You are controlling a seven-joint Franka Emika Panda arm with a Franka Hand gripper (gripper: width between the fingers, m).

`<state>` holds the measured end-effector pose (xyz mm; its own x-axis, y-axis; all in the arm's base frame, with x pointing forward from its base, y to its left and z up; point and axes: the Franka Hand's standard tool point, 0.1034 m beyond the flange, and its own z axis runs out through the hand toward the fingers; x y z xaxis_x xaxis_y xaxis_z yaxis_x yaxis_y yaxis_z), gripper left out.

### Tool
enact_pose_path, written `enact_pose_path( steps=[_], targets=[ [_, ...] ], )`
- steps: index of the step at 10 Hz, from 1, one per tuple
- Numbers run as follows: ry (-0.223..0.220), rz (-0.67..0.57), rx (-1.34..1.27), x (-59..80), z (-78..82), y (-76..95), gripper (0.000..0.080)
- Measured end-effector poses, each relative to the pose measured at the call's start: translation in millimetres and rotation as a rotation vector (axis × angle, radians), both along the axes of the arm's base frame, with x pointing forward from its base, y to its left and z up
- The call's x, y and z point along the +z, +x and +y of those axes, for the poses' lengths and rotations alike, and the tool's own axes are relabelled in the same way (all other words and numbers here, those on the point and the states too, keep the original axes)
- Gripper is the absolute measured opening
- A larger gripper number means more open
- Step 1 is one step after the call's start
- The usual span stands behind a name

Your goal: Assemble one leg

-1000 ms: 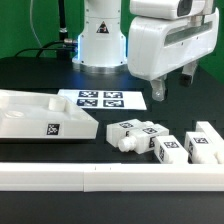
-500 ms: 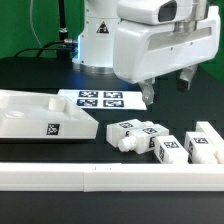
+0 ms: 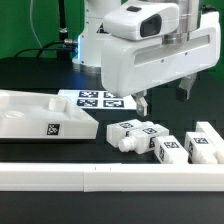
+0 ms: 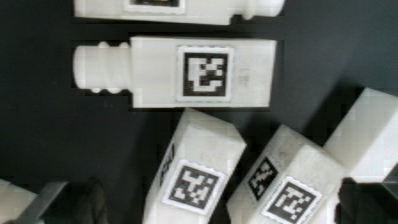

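White plastic leg (image 3: 135, 135) lies on its side on the black bench (image 3: 40, 72); my claw (image 3: 165, 97) hangs over it, fingers spread apart, gripping nothing.

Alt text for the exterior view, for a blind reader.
The open hand hovers above white tagged legs on a black table. A large white panel lies at the exterior view's left, the marker board farther back.
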<state>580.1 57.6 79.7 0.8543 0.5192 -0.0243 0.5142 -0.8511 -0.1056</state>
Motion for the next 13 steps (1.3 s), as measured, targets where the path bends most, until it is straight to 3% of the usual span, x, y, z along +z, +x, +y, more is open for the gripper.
enact_pose_path(
  steps=[2, 6, 10, 13],
  targets=[
    [-0.006, 0.009, -0.051, -5.7, -5.5, 3.1, 0.0650],
    [-0.003, 0.013, -0.109, -34.5, -9.2, 25.5, 0.0650],
    [-0.001, -0.004, -0.111, -52.3, -1.2, 26.0, 0.0650],
    [0.001, 0.000, -0.102, -56.5, 5.1, 25.3, 0.0650]
  ],
)
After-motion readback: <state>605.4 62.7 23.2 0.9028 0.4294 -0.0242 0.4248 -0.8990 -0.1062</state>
